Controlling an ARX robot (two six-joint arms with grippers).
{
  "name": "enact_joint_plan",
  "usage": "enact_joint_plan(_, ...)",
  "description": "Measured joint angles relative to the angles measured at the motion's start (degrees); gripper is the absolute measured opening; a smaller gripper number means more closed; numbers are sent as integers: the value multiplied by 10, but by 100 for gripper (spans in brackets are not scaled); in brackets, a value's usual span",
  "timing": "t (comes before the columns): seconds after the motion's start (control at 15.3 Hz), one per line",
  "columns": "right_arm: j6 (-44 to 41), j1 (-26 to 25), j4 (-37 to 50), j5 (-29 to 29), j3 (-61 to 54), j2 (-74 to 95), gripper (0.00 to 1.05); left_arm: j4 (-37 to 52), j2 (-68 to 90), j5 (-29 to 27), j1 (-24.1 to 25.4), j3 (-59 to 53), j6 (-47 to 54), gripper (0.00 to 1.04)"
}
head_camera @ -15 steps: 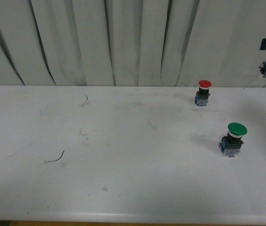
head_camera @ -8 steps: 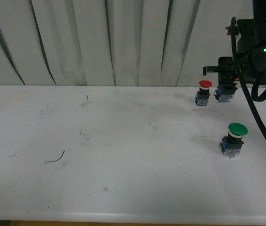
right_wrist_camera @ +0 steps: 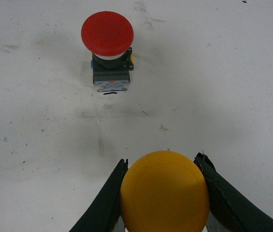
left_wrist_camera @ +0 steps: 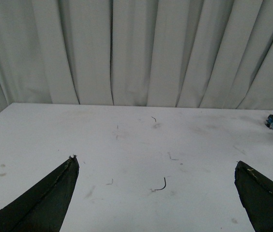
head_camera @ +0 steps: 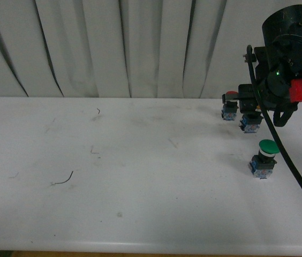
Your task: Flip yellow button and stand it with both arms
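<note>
Backdrop of white pleated curtain (head_camera: 113, 48); in front of it, a pale scuffed bench (head_camera: 140, 187) across the whole front view.

At the far right of the front view, bulky black right arm (head_camera: 287, 37) with a red band and a lit green indicator, reaching down toward the bench.

Right claw (right_wrist_camera: 161, 159): clamped on the yellow button (right_wrist_camera: 164, 193), one black finger against each side of the round cap. Seen from the right wrist, cap facing the camera and filling the gap between the fingers. Seen from the front, only the blue-grey base (head_camera: 250, 125) in sight under the claw, pointing down, low over the bench; contact with the surface not discernible.

Left claw (left_wrist_camera: 155, 161): fingers spread wide apart, nothing between them, above bare bench.

Green button (head_camera: 266, 158): upright on the bench, nearer the camera than the held yellow button and apart from it.

Red button (right_wrist_camera: 107, 34): upright, just beside the right claw on its far left side, partly hidden by it in the front view.

Thin dark wire scrap (head_camera: 62, 179): lying on the left part of the bench, well apart from all buttons.
</note>
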Motion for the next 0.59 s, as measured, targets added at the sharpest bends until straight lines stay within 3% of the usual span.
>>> enact_joint_plan(0.59, 28, 8, 12, 10, 2, 27, 36, 0, 0, 0, 0, 0, 0, 98)
